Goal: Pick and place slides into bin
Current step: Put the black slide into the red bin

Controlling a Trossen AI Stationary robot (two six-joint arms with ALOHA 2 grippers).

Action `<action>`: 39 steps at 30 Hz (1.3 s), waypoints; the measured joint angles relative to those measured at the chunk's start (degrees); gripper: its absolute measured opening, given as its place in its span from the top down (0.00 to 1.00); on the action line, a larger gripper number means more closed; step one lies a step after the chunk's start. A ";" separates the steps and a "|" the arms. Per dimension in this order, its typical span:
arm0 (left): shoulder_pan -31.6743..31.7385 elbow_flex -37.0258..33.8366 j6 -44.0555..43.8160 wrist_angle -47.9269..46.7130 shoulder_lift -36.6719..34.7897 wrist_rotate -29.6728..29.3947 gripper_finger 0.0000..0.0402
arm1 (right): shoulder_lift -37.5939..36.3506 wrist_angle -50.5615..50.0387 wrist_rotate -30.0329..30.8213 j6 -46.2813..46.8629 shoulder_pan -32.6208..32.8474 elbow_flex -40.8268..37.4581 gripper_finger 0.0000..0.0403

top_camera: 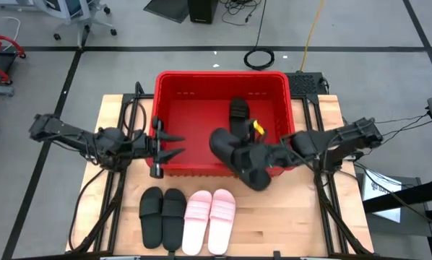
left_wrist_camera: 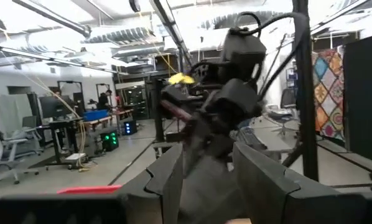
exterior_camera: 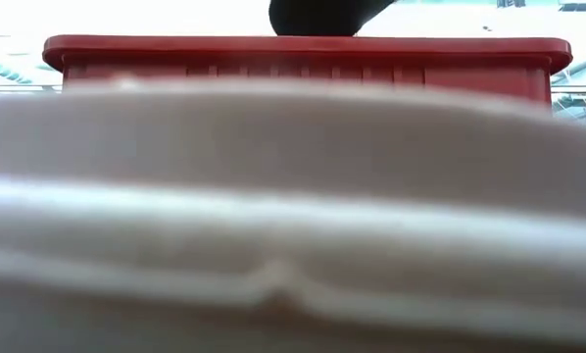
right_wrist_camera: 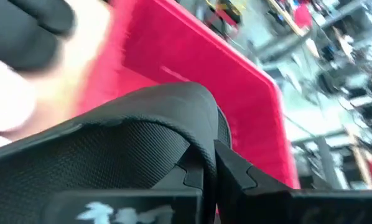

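One black slide [top_camera: 238,157], seemingly light and pliable, hung clamped by its strap in the right gripper [top_camera: 253,155] over the bin [top_camera: 174,90] near wall, while the left gripper [top_camera: 174,144] waited parted, empty, over the bin's left side.

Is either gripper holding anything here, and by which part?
The right gripper is shut on a black slide, pinching its strap over the bin's front rim. The left gripper holds nothing.

No text, label or number seems legible anywhere in these views.
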 joint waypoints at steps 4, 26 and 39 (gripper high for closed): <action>3.51 0.00 -0.15 -0.80 -1.21 0.29 0.63 | 0.02 0.21 -1.03 -1.09 -5.03 -0.02 0.99; 32.12 0.02 -7.68 -4.02 -3.76 20.70 0.63 | 7.29 8.33 -1.38 -7.45 -25.46 -0.07 0.99; 38.64 0.02 -12.35 -7.80 -3.76 28.58 0.63 | 14.67 2.08 6.26 0.19 -26.95 -0.09 0.99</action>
